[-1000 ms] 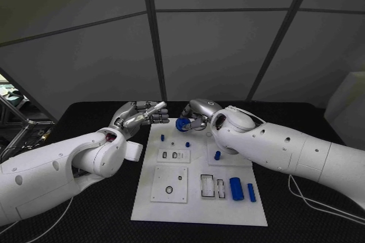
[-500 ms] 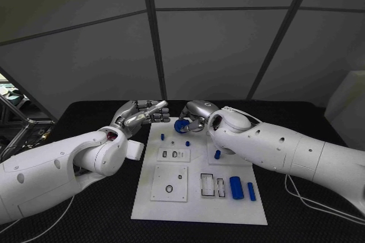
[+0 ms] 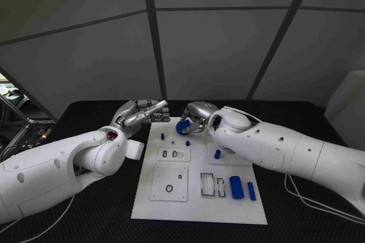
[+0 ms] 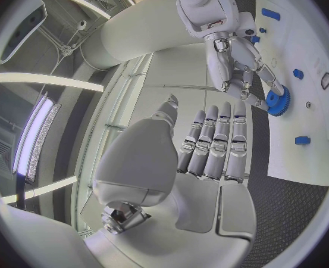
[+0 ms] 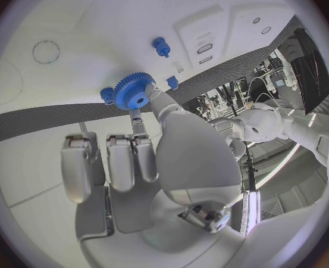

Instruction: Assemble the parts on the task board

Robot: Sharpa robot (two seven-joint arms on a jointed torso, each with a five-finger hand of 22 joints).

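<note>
right robot hand [image 3: 194, 116] pinching a blue gear [image 3: 182, 127] at the far end of the task board [image 3: 198, 206], just above the white surface. in the right wrist view, same blue gear [image 5: 134, 90] gripped at the fingertips [image 5: 154, 95], toothed rim and centre hole plainly showing, a small blue part close behind it, other fingers curled beside. in the left wrist view, gear [image 4: 279, 101] at the tips of the right robot hand [image 4: 242, 62], over the board's far edge.

left robot hand [image 3: 142, 115] hanging just beside the board's far left corner, holding nothing, fingers straight and lying close side by side, thumb apart; well seen in the left wrist view [image 4: 209, 146], palm empty. near the right robot hand but not touching it.

on the task board, lying on the black desk [image 3: 84, 222]: two small blue pegs [image 3: 162, 138] standing near the far left part, a second one [image 3: 187, 144] just beside; a short blue piece [image 3: 217, 155] toward the middle right; a thick blue cylinder [image 3: 236, 188] and a thinner blue rod [image 3: 251, 192] side by side at the near right. white inset plate with slots [image 3: 174, 155] in the middle, a larger inset plate with a dark ring [image 3: 170, 184] nearer, two rectangular pockets [image 3: 211, 185] between that plate and the cylinder.
</note>
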